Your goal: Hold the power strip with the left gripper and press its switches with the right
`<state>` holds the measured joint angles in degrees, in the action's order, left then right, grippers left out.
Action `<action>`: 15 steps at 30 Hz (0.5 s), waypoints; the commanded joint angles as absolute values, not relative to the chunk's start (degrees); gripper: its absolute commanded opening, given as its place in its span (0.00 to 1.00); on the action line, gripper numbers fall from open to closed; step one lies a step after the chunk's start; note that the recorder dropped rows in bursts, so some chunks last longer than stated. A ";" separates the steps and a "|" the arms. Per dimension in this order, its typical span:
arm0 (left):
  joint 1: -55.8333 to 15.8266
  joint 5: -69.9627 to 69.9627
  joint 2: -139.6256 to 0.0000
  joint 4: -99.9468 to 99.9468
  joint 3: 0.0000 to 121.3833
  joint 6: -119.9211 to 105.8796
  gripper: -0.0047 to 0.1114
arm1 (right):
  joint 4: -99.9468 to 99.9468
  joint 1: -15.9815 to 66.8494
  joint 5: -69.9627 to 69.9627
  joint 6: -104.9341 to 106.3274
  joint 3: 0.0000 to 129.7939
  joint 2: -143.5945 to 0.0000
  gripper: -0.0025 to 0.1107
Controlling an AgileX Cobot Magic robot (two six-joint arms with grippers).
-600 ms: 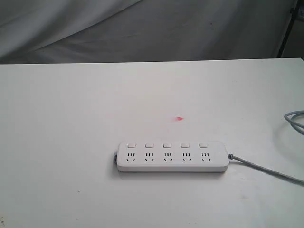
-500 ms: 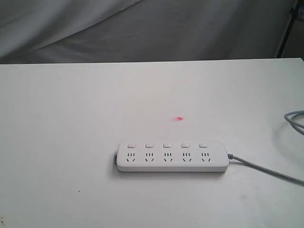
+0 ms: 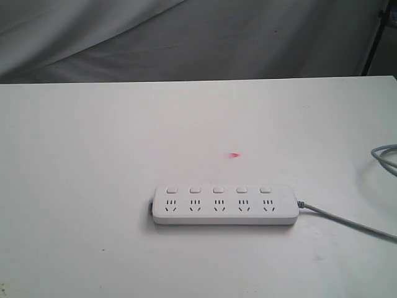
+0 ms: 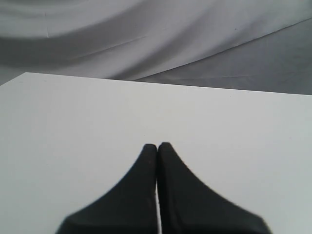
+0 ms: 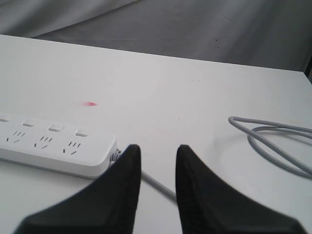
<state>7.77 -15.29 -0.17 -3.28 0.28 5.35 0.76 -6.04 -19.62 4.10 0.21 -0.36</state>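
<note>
The white power strip (image 3: pixel 224 205) lies flat on the white table (image 3: pixel 93 155), its five small switches (image 3: pixel 218 190) in a row along its far edge. Its grey cord (image 3: pixel 347 222) runs off to the right. Neither arm shows in the exterior view. In the right wrist view the right gripper (image 5: pixel 158 150) is open and empty, hovering above the cord (image 5: pixel 158 185) just past the strip's end (image 5: pixel 73 146). The left gripper (image 4: pixel 157 146) is shut with nothing held, over bare table; the strip is out of its view.
A small pink mark (image 3: pixel 234 155) lies on the table behind the strip. The cord curls into a loop (image 5: pixel 278 144) near the table's right edge. Grey draped cloth (image 3: pixel 186 37) hangs behind the table. A black stand leg (image 3: pixel 375 37) is at the far right.
</note>
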 commanded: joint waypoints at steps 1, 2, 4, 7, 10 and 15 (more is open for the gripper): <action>8.03 -15.30 0.00 -3.36 0.00 5.51 0.04 | 0.75 -5.73 -19.55 4.04 0.00 0.00 0.23; 8.03 -15.30 0.00 -3.36 0.00 5.51 0.04 | 0.75 -5.73 -19.55 4.04 0.00 0.00 0.23; 8.03 -15.30 0.00 -3.36 0.00 5.51 0.04 | 0.75 -5.73 -19.55 4.04 0.00 0.00 0.23; 8.03 -15.48 0.00 -3.36 0.00 5.51 0.04 | 0.75 -5.73 -19.55 4.04 0.00 0.00 0.23; 8.03 -19.47 0.00 -1.57 0.00 5.51 0.04 | 0.75 -5.73 -19.55 4.04 0.00 0.00 0.23; 8.03 -26.01 -2.44 6.06 6.70 5.51 0.04 | 0.75 -5.73 -19.55 4.04 0.00 0.00 0.23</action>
<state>7.77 -23.30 -0.54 1.84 2.68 5.35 0.76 -6.04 -19.62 4.10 0.21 -0.36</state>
